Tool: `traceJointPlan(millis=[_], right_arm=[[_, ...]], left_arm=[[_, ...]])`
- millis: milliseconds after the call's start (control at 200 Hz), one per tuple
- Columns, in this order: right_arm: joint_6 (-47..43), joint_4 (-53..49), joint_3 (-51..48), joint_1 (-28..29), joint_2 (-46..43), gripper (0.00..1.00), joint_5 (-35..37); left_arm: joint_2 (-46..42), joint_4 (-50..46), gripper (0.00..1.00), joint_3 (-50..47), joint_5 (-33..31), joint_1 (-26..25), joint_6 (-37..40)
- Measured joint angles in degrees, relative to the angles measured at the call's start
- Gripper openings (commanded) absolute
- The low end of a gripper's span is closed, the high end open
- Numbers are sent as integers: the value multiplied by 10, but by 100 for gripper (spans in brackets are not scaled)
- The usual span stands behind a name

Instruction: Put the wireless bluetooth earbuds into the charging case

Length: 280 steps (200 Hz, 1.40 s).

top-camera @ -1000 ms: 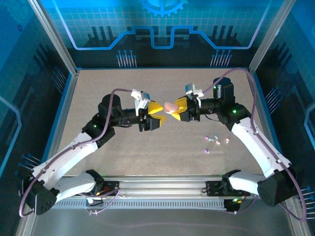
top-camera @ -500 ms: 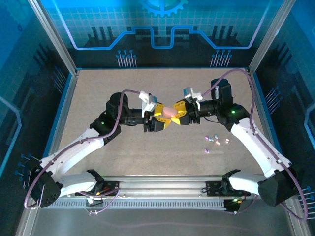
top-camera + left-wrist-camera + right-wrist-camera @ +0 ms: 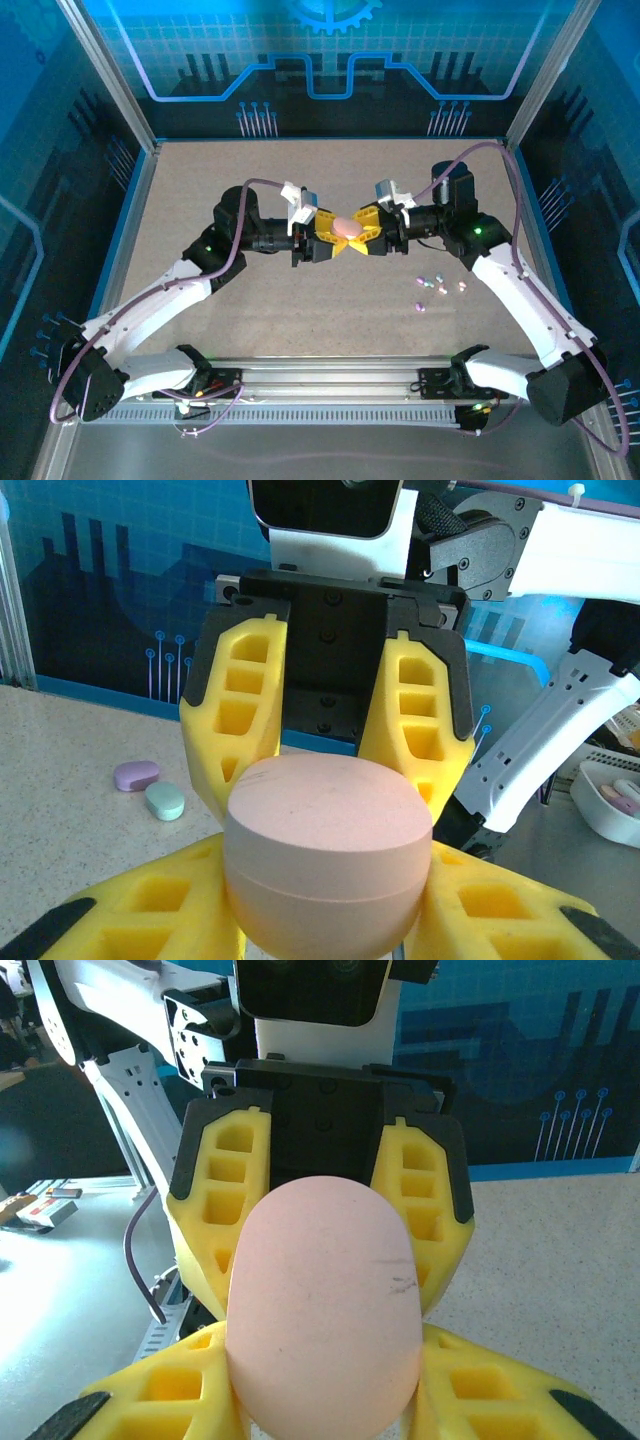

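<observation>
The charging case (image 3: pixel 348 226), a pink pebble-shaped shell, hangs closed above the middle of the table. My left gripper (image 3: pixel 334 241) and right gripper (image 3: pixel 363 232) meet on it from opposite sides. The left wrist view has the case (image 3: pixel 325 850) pressed between my left gripper's (image 3: pixel 325 925) yellow fingers, with the right gripper's fingers (image 3: pixel 235 720) clamping it from behind. From the right wrist, the case (image 3: pixel 320 1310) sits wedged in my right gripper (image 3: pixel 320 1410). Several tiny pastel earbuds (image 3: pixel 437 285) lie on the table to the right; a purple one (image 3: pixel 136 775) and a teal one (image 3: pixel 164 801) lie side by side.
The speckled table (image 3: pixel 250 170) is walled by a blue-lit metal frame (image 3: pixel 140 170). A white tray (image 3: pixel 610 800) with pastel pieces stands outside the enclosure. One earbud (image 3: pixel 420 307) lies a little apart from the others, nearer the front rail.
My left arm has swung right and its gripper has closed onto the case. The right gripper has barely moved and kept its hold.
</observation>
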Motion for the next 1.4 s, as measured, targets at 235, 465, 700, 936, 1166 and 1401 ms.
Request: traceJointPlan(millis=[235,465,700,936,1166,1401], right_arm=[[-2,-14,0,0,-3,41,14],[17,-14,-2,1,-14,46,35],[40,-13,-2,1,-14,49,45],[69,-12,-2,-13,-14,49,39],[81,-11,-2,-15,-15,50,44],[89,8,-2,-22,-19,46,88]], left_arm=[[2,-8,22,0,0,0,3],[3,-8,21,1,-4,0,14],[5,-13,20,2,-11,0,21],[5,-35,20,3,-16,0,33],[5,-38,21,3,-17,0,33],[5,-39,21,3,5,-4,33]])
